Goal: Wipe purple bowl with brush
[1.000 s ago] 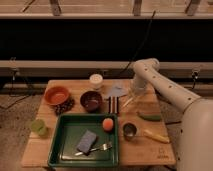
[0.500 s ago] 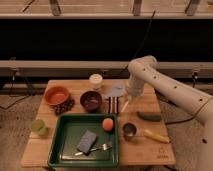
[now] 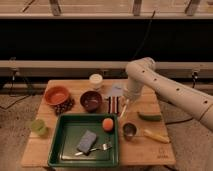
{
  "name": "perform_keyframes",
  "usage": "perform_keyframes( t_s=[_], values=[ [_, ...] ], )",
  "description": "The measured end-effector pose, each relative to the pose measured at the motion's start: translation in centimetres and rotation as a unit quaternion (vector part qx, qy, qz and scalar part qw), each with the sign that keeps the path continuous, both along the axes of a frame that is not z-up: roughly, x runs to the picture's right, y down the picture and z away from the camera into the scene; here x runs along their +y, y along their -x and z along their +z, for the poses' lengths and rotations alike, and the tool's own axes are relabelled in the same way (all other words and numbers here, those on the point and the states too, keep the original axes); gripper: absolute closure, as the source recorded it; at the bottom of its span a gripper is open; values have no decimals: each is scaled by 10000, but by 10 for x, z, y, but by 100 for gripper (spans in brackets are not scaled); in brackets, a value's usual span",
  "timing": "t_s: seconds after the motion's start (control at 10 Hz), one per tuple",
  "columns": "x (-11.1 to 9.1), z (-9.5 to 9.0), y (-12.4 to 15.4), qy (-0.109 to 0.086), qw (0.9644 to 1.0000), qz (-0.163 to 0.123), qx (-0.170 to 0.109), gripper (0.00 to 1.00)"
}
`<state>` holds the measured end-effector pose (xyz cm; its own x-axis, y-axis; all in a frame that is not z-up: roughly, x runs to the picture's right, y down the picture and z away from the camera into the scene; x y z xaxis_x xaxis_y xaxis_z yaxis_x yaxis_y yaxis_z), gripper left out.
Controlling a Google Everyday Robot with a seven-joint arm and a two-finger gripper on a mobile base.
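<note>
The purple bowl (image 3: 91, 100) stands on the wooden table (image 3: 40, 150), right of the orange bowl (image 3: 56, 95). The brush (image 3: 123, 110) is a thin pale stick slanting down towards the small metal cup (image 3: 129, 130), to the right of the purple bowl. My gripper (image 3: 125, 98) is at the end of the white arm, directly above the brush's upper end and about a bowl's width right of the purple bowl. It holds the brush.
A green tray (image 3: 62, 150) at the front holds an orange ball (image 3: 107, 124), a blue-grey sponge (image 3: 87, 141) and a silver fork (image 3: 97, 148). A striped item (image 3: 113, 104), white cup (image 3: 96, 80), green vegetable (image 3: 149, 117), yellow-handled tool (image 3: 156, 136) and green cup (image 3: 38, 126) stand around.
My arm has swung left and up, carrying the brush. The objects on the table have not moved.
</note>
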<state>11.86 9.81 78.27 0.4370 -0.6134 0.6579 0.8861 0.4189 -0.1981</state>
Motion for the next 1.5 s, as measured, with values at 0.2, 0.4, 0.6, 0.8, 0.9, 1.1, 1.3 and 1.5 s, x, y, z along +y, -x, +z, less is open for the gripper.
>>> perform_keyframes(
  t_s=[0.2,0.4,0.6,0.8,0.9,1.1,1.3,1.5],
  values=[
    [0,0,0,-4,10000,0,-1,100],
    [-3,0,1,-98,9999,-73,-77,100],
    [-12,-8,23,-348,9972,-474,-468,100],
    [-17,-14,53,-488,9916,-864,-830,100],
    [-17,-14,64,-504,9889,-1012,-963,100],
    [-15,-17,91,-485,9809,-1368,-1296,100],
    [-5,-24,112,-452,9718,-1648,-1626,100],
    [11,-39,127,-430,9642,-1821,-1881,100]
  ],
)
